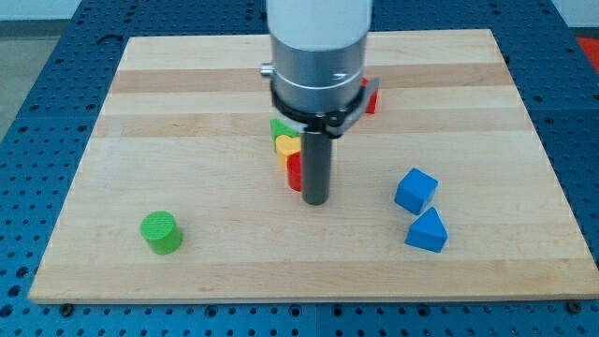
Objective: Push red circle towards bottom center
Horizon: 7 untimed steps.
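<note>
Red circle (295, 173) sits mid-surface, mostly hidden behind my tip (315, 201), which touches its right side, apparently placed to steer it left. No pincer fitted. Yellow block (286, 147) and green block (280, 127) crowd just above.

Green cylinder (161, 232), blue cube (416, 190), blue triangle (427, 231) on wooden board (187, 103).

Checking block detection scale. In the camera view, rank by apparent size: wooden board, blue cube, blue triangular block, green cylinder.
1. wooden board
2-4. blue cube, blue triangular block, green cylinder: look alike in size, so no ranking among them.
</note>
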Tool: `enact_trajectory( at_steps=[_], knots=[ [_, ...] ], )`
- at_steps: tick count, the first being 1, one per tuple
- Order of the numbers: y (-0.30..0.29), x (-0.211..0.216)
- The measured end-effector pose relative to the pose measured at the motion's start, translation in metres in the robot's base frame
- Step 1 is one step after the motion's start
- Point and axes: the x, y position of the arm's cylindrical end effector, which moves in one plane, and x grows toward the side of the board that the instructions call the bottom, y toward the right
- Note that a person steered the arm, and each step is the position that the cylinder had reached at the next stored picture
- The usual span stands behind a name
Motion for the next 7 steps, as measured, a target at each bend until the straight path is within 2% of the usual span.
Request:
enact_trajectory(
  at_steps=[2,3,4,5,7],
  knots=[
    [-0.073,-0.007],
    [-0.112,-0.032],
    [-0.123,-0.052],
    [-0.107,-0.062],
    [-0.041,-0.062]
  ],
)
